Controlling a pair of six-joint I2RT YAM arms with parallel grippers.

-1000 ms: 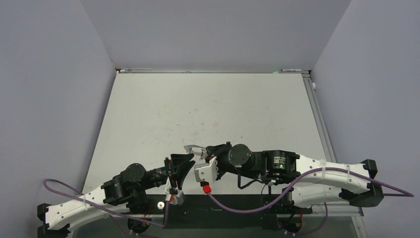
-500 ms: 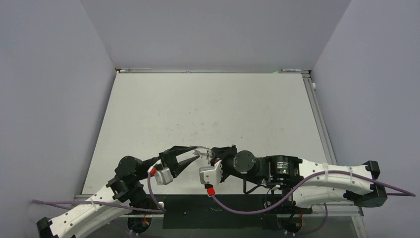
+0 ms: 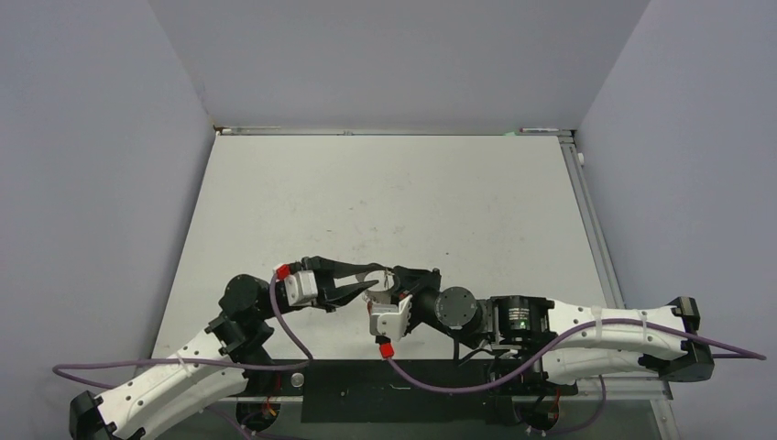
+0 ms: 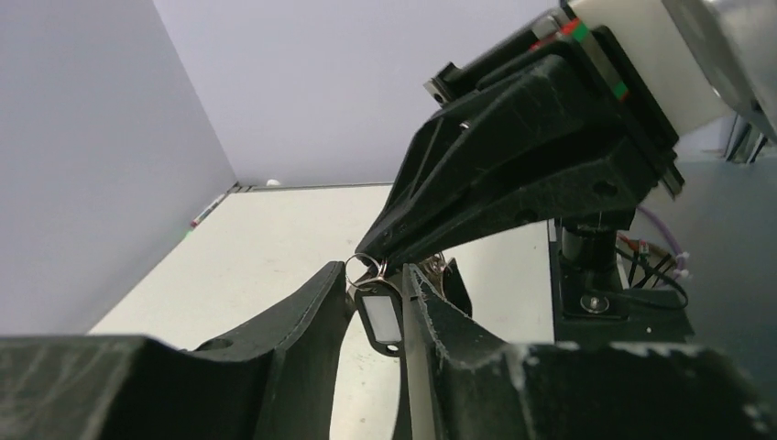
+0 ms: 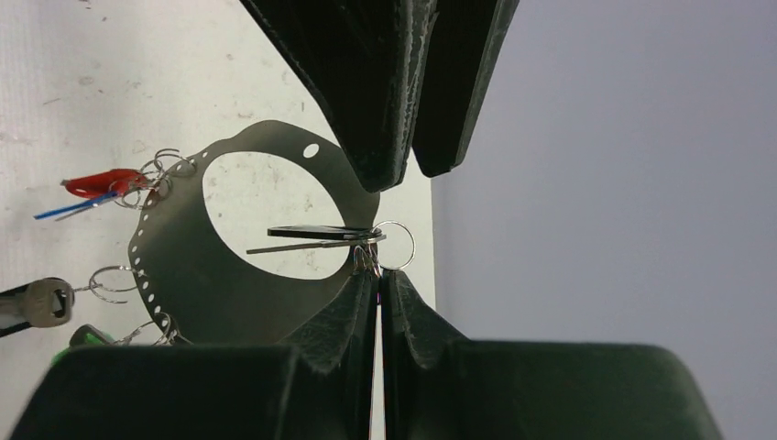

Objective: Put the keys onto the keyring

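- Left pincer, slightly spread, straddles the small key with a black-framed white plastic tag, apparently steadying it for threading.
- Large flat grey metal keyring, held above the pale worktop near the middle of its near edge, already carries a red-tagged key.
- Right pincer, pressed together on the keyring's rim, anchors it for the left.

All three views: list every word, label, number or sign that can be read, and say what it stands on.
No text can be read in any view.
Motor label on the right arm: too small to read.
Key tag: white insert, no writing visible.
Keyring: punched holes only, no markings visible.
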